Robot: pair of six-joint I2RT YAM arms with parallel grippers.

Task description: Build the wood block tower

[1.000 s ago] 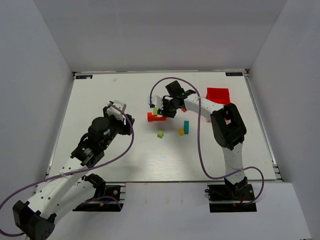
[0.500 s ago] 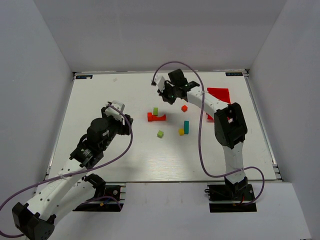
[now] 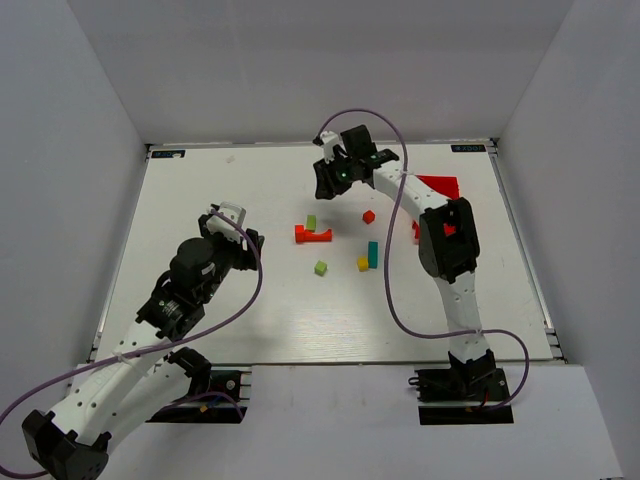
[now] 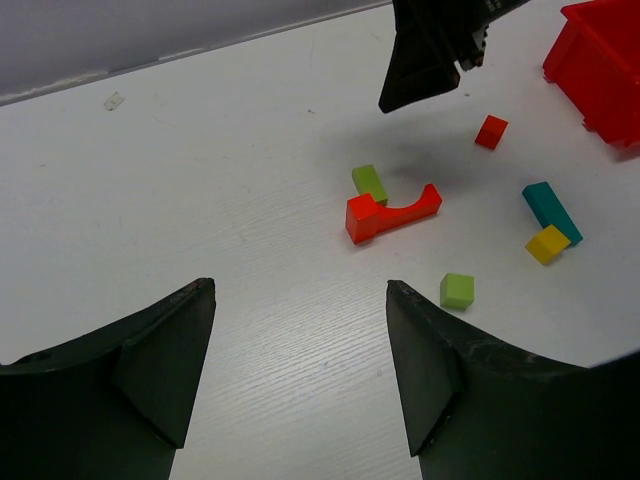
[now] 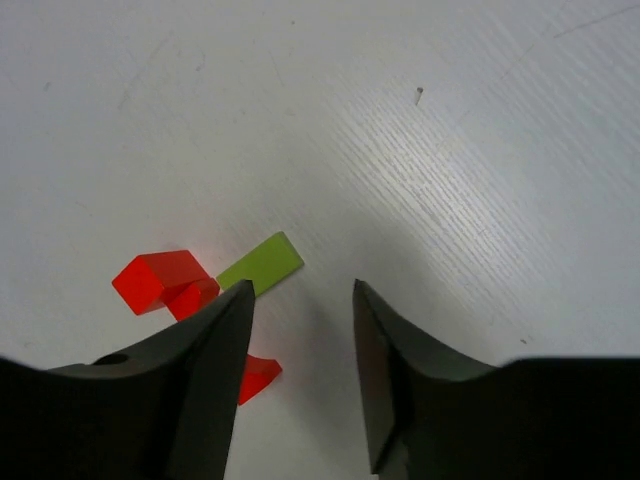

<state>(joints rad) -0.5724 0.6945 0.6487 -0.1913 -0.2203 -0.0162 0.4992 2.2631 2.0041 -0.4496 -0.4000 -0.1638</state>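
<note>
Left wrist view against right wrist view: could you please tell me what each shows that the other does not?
Only the left wrist: teal bar, yellow cube, loose lime-green cube, small red-orange cube, red bin. Only the right wrist: the right gripper seen from behind, fingers apart and empty. Both: the red arch with a lime-green block beside it.

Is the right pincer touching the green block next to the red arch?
Apart. Top view shows white table between the right pincer and the green block; left wrist view shows the same gap.
</note>
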